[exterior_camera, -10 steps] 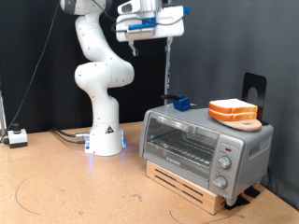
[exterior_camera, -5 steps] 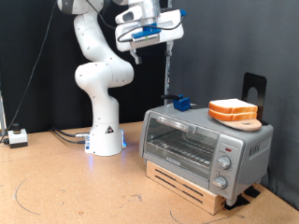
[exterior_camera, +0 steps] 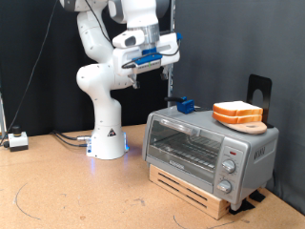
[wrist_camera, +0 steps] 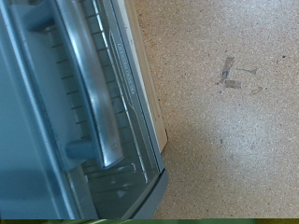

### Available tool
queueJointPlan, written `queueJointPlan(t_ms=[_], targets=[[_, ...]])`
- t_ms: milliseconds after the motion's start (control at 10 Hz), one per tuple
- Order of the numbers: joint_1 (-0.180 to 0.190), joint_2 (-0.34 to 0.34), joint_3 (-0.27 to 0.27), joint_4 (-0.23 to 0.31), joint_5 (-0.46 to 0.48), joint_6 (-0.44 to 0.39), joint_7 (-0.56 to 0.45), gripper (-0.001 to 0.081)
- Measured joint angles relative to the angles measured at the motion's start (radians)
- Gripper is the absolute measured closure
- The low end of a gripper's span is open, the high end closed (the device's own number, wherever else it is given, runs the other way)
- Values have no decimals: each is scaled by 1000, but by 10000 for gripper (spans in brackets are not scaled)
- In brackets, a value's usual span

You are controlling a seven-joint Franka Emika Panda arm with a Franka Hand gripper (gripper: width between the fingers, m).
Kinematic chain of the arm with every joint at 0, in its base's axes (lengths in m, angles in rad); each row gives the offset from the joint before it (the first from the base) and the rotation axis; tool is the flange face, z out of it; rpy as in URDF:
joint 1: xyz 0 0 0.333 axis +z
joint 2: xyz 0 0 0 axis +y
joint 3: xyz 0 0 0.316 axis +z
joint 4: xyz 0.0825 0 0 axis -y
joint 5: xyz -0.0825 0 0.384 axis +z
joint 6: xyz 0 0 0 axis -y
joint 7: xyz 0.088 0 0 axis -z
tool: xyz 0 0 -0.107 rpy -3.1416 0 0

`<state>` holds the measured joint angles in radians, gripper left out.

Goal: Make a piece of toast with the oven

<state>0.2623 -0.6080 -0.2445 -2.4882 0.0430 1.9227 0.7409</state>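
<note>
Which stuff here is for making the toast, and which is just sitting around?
For the job:
- piece of toast, on a wooden board atop the oven
- oven, door closed
- gripper, up in the air, holding nothing visible

Just lying about:
- blue block on the oven
- white box on the table

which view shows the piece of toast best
The exterior view: the piece of toast lies in full sight on a wooden board atop the oven. The wrist view shows only the oven's door handle and the table, no toast.
</note>
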Motion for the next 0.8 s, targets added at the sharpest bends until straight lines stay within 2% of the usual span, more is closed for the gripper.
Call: queueJointPlan(t_ms=[200,300,500,600,800], targets=[[-5,-1,-2,-24,0,52,9,-3],[-5,-1,-2,-24,0,47,8,-3],[41,-16,-38,-26,71,-11,-180,-3],[53,-30,-41,-46,73,-11,-231,-3],[51,-36,-23,-99,49,16,-224,-3]])
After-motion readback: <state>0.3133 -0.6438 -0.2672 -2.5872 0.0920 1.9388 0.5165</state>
